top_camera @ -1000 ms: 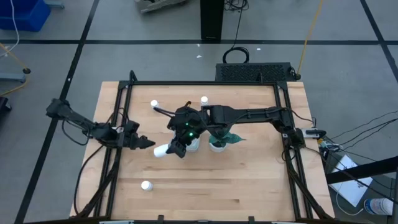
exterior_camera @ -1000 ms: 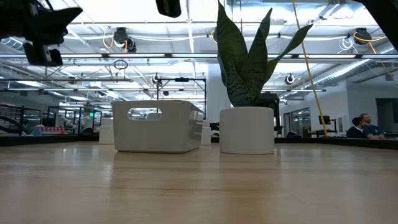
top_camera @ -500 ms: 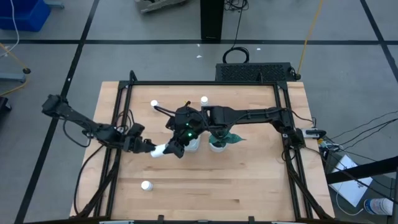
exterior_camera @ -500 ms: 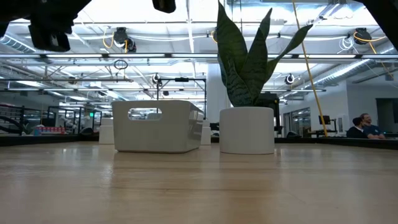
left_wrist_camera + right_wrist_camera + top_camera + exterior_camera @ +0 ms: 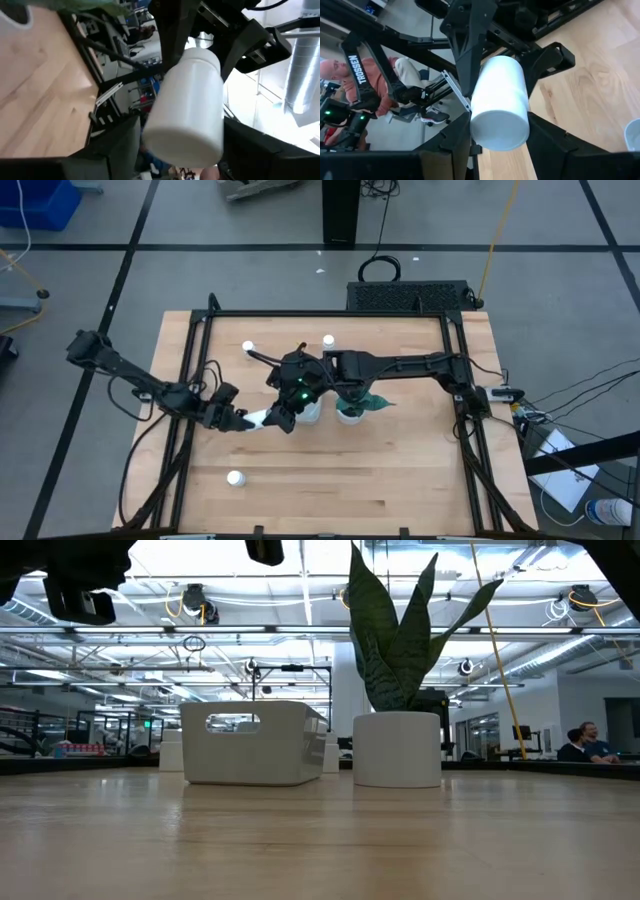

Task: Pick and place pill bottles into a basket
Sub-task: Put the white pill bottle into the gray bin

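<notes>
A white pill bottle (image 5: 258, 418) lies level in the air between my two grippers, left of the table's middle. It also shows in the left wrist view (image 5: 185, 110) and in the right wrist view (image 5: 500, 100). My right gripper (image 5: 276, 418) is shut on its right end. My left gripper (image 5: 243, 423) is still open around its left end. The basket (image 5: 311, 414) stands mostly hidden under my right arm; the low view shows its side wall (image 5: 255, 745). Three more bottles stand on the table at the far left (image 5: 248, 347), the far middle (image 5: 328, 340) and the near left (image 5: 235, 477). My left gripper has the bottle's left end (image 5: 165, 140) between its two fingers, which come level from the table's left and lie along the bottle's sides. The bottle is clear of the table. My right gripper pinches the bottle's right end (image 5: 487, 127) between its two fingers, slanting down from the table's right. The bottle lies level, lifted clear of the table.
A white pot with a green spiky plant (image 5: 352, 408) stands just right of the basket, under my right arm. A black frame (image 5: 320, 315) runs along the table's edges. Bare wood lies near the front edge (image 5: 350, 480). People sit in the room behind (image 5: 585, 740).
My left gripper has gone toward the table's right, up to the bottle held by my right gripper, and now has the bottle's left end between its fingers. My right gripper and the bottle have kept still.
</notes>
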